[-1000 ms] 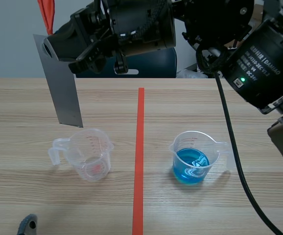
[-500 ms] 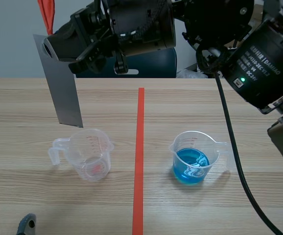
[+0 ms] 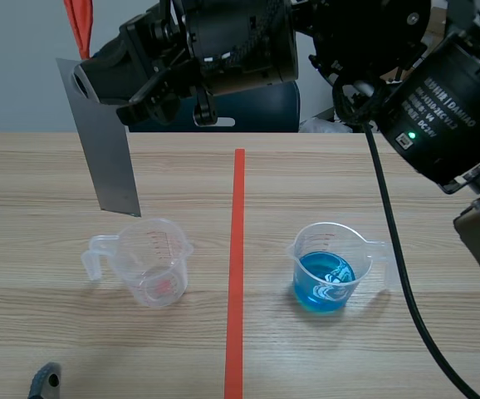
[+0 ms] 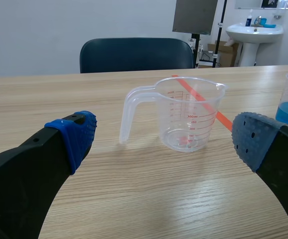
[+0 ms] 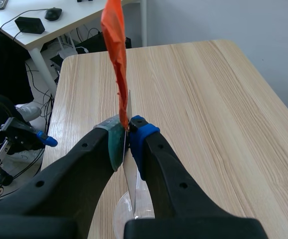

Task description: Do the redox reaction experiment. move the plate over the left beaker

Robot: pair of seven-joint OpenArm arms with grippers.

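Pale wood tabletop (image 3: 41, 174), red tape line (image 3: 237, 249) down its middle: the right arm lies across the far side to the left, its pincer (image 3: 90, 83) clamped on the top of the grey plate (image 3: 107, 158), which hangs upright, long axis vertical. Its lower edge sits above and just far-left of the empty left beaker (image 3: 150, 262); a short shift near and right should centre it, I'd say. Seen from the left wrist, the left pincer (image 4: 165, 137) is spread wide on nothing, that beaker ahead between its fingers. From the right wrist, the plate shows edge-on between pressed pads, an orange strip (image 5: 115, 50) above, the beaker below.
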